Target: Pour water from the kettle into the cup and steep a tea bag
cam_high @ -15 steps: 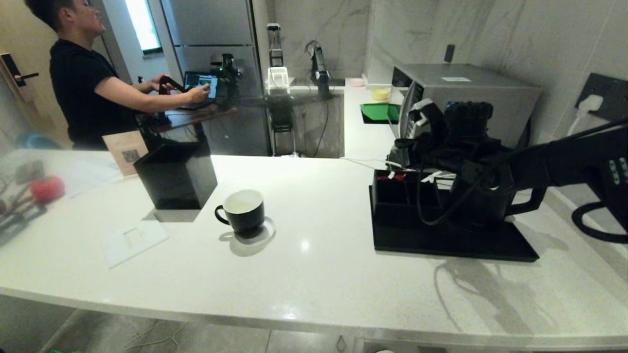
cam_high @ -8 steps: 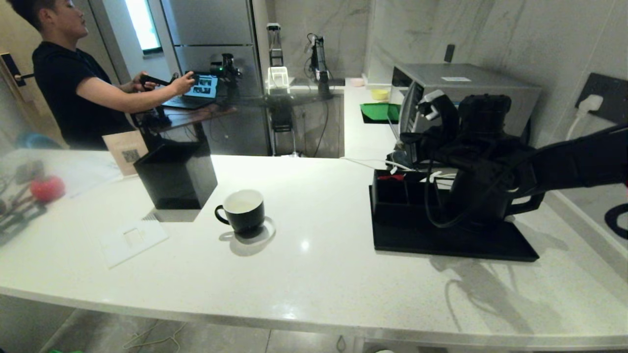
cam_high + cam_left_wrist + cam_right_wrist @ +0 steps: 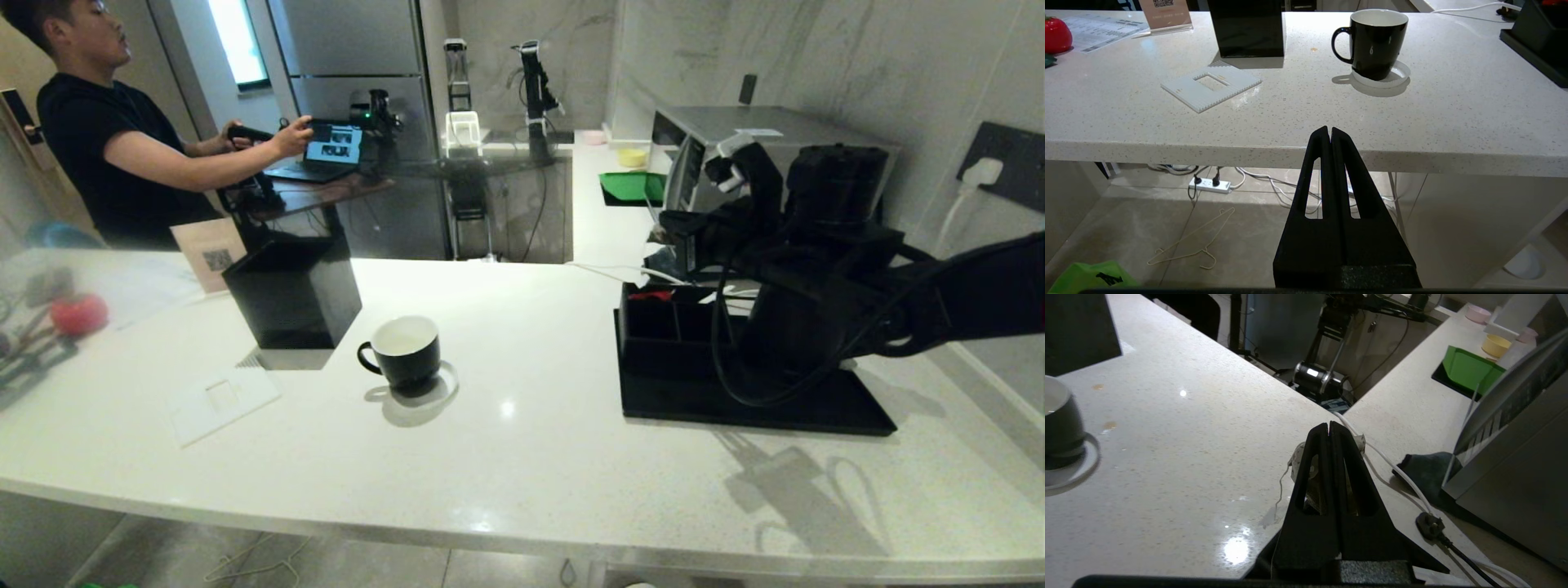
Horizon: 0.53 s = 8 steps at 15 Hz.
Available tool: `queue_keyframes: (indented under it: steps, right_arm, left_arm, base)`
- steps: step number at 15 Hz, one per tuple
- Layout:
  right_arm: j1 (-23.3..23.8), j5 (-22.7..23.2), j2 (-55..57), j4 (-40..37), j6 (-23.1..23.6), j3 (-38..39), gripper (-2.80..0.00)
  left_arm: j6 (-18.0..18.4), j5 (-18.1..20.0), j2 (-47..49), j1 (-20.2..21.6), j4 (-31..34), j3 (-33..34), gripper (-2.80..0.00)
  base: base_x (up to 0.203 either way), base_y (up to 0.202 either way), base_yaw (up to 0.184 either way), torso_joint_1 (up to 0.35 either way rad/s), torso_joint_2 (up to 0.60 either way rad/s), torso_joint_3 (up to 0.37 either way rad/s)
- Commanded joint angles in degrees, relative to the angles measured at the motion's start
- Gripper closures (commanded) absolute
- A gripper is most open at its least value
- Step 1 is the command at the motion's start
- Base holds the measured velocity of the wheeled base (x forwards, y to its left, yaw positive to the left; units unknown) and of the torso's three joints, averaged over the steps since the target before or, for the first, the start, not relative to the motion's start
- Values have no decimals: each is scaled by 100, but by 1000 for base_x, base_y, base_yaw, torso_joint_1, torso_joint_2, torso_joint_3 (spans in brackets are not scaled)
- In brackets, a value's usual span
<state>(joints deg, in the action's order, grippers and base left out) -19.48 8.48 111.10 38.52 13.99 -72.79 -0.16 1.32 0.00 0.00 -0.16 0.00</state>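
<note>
Looking from the head view, you see a pale speckled counter (image 3: 522, 441) running wide across the scene, with marble-look walls behind it and a wall socket (image 3: 1008, 167) at far right. The cup (image 3: 402, 351) stands on a clear coaster near the middle-left, its handle turned left, with a black square box (image 3: 294, 294) just behind it and a white flat grid plate (image 3: 222, 402) nearer on the left. On the right a black tray (image 3: 759, 404) carries a compartmented organiser, and the right arm reaches in over it, hiding most of the kettle (image 3: 796, 331). A silver appliance (image 3: 775, 151) sits on the far side, beside a green tray (image 3: 633, 186). At far left a person (image 3: 114, 155) in a black shirt works at a laptop (image 3: 326, 151).

From the left wrist view, you find the left gripper (image 3: 1329, 132) clenched and empty, hanging below the counter's near edge, above a tiled floor with a power strip (image 3: 1209, 185) and a wire hanger (image 3: 1192, 241).

From the right wrist view, you see the right gripper (image 3: 1329, 428) clenched, with a small bag on a thin string partly hidden behind its fingers; whether it is gripped you cannot tell. A white cable (image 3: 1392, 465) and a black plug (image 3: 1431, 527) lie close by.
</note>
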Motion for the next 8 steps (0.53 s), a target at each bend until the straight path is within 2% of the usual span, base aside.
queue_keyframes:
  steps: [1,8]
  right_arm:
    - [-113,4,-271,24,7,138,0]
    - [-407,4,-718,33,24,609,0]
  left_arm:
    - [6,0,0,0,-2,0,0]
    - [-2,0,0,0,-2,0,0]
  base:
    - [0,0,0,0,0,0]
    - [0,0,0,0,0,0]
